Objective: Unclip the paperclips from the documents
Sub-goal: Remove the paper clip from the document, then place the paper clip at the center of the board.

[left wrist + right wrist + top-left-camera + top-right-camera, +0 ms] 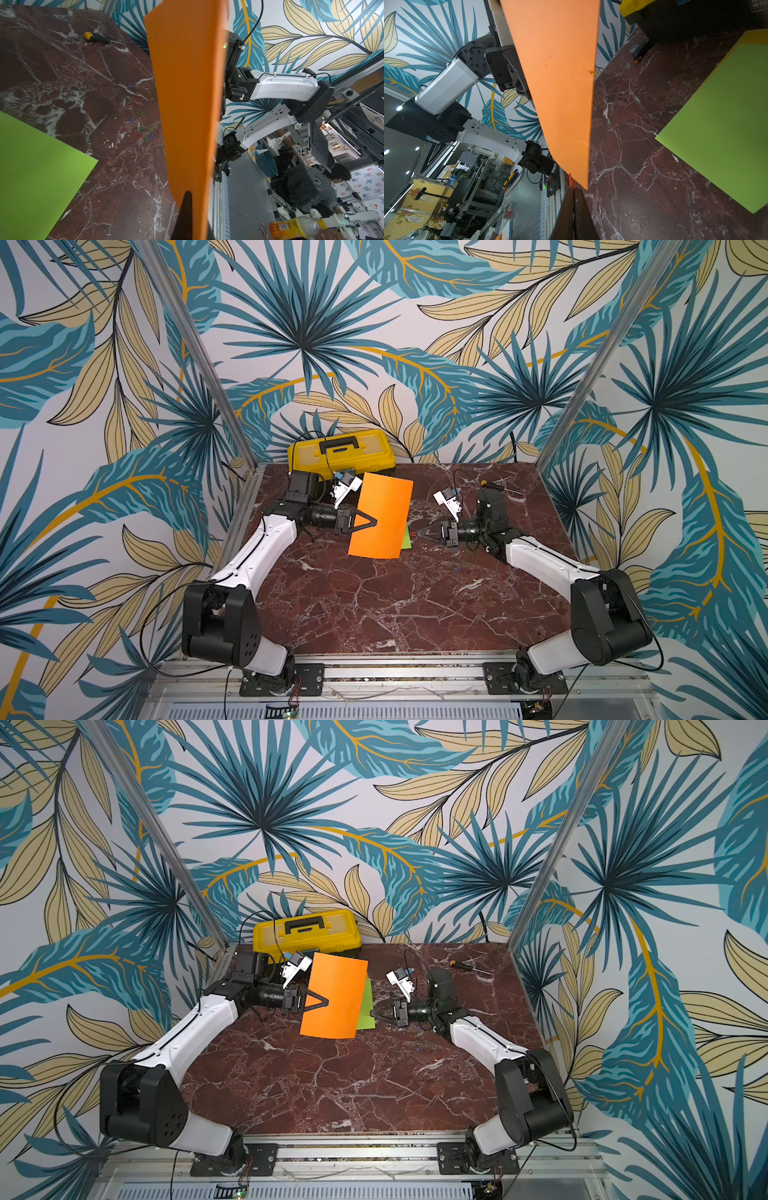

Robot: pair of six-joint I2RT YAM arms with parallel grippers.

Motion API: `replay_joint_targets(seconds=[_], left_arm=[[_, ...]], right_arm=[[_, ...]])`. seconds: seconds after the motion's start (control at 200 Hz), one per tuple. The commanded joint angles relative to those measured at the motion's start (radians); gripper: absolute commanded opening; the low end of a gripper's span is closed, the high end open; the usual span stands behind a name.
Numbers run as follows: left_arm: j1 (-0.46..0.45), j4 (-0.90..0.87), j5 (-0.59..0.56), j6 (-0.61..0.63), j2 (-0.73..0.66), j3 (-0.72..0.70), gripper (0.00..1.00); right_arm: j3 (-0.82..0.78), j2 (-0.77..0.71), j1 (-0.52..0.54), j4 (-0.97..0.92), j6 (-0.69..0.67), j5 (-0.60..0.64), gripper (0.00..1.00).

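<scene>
Many loose paperclips (141, 120) are lying scattered on the table (374, 605) toward its right edge, so most of the work is appearing done. The green sheet (37, 170) is lying flat over the yellow sheet (756, 34) in the table's far half. The left claw (375, 523), arm reaching inward, is pinching the orange sheet (386, 497) upright above the table. The right claw (417, 534) is nipping a red paperclip (571, 180) beside that sheet's right edge; whether it is freed is unclear.

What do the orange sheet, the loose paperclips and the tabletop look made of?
Orange sheet: matte paper or thin card; it bows while held by one edge. Paperclips: bent wire, probably coated, going by the red, blue and green colours. Tabletop: dark red marble look with white veins; real stone or printed surface, cannot tell.
</scene>
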Motion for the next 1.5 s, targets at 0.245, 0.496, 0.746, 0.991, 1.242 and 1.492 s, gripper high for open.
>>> replay_joint_targets(seconds=[0.245,0.496,0.746,0.991,1.242,1.492], left_arm=[[0.008,0.018,-0.019,0.006,-0.016,-0.001,0.0],[-0.003,0.03,-0.048,-0.012,-0.002,-0.015,0.0],[-0.016,0.066,-0.057,-0.034,-0.011,-0.06,0.0],[-0.022,0.121,-0.062,-0.069,-0.019,-0.098,0.0],[-0.033,0.253,-0.072,-0.166,-0.02,-0.149,0.0],[-0.039,0.254,-0.082,-0.166,-0.029,-0.163,0.0]], right_arm=[[-0.024,-0.013,-0.046,-0.254,-0.106,0.267,0.07],[-0.045,0.069,-0.132,-0.334,-0.021,0.509,0.05],[-0.075,0.131,-0.201,-0.387,0.058,0.652,0.04],[-0.125,0.133,-0.239,-0.403,0.094,0.711,0.04],[-0.115,0.115,-0.242,-0.444,0.107,0.779,0.04],[-0.102,0.118,-0.243,-0.505,0.097,0.789,0.13]])
